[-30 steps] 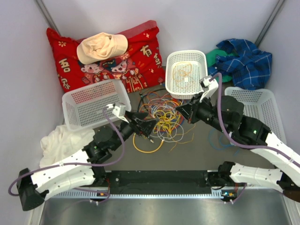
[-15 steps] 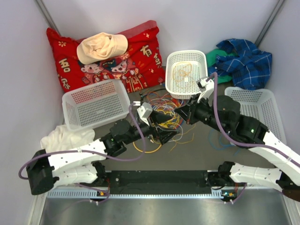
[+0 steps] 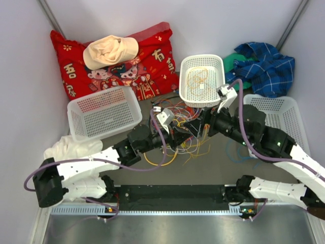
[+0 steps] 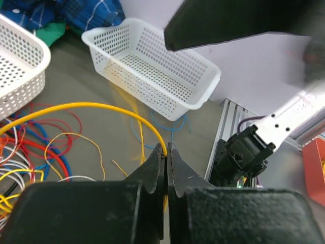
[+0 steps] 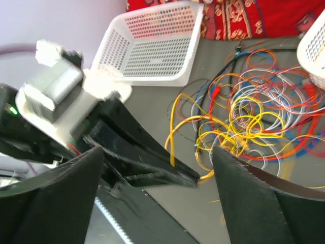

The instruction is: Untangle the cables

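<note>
**Overhead view.** The tangle of cables (image 3: pixel 171 110) lies near the middle of the table, and both grippers meet over its near edge. Your left gripper (image 3: pixel 179 135) reaches in from 8 o'clock. Your right gripper (image 3: pixel 196 125) reaches in from 4 o'clock. The two stand just beside each other, tips nearly facing.

**Left wrist view.** The left gripper's jaws are clenched on a single yellow cable (image 4: pixel 101 105), pinched at the very tips. From the pinch the cable rises toward 12 o'clock and bends over. It then runs in a long arc to 9 o'clock, where it joins the red, blue and white loops of the tangle. Its long axis therefore lies across the fingers and leads out of the left side of this view. A white basket (image 4: pixel 152 66) stands at 12 o'clock, apart from the strand.

**Right wrist view.** The right gripper's fingers are spread wide and hold nothing. The left gripper's black fingers lie in the gap between them, and the bulk of the tangle sits at 2 o'clock from that gap.

**Judgement.** The left arm has the strand, so the coming move is probably a draw away from the tangle, toward 8 o'clock in the overhead view. Expect the arc to tighten on neighbouring loops. Your released right gripper is well placed to steady the heap.
</note>
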Robot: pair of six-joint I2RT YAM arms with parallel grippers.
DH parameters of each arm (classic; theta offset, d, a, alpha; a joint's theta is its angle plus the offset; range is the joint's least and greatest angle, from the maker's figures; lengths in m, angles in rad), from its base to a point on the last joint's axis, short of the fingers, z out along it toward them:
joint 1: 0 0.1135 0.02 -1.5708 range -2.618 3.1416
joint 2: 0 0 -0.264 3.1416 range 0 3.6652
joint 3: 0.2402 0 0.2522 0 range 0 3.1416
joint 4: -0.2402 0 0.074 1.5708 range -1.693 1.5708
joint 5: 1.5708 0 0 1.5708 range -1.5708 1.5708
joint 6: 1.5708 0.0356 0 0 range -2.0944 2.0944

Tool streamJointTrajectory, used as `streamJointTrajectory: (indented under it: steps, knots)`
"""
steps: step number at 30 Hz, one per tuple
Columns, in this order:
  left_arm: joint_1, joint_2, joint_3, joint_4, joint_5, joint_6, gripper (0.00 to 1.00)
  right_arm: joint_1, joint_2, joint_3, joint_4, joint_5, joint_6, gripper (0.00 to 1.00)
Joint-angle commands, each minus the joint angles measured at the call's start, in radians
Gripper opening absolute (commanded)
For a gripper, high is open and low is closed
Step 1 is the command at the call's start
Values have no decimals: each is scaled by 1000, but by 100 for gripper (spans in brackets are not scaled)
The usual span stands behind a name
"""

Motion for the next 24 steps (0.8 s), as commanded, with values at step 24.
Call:
streamJointTrajectory:
  steps: [24]
  knots:
    - [110,104,1009,-682,-194,-96,0,13,-160,-92,138,32,-122,97]
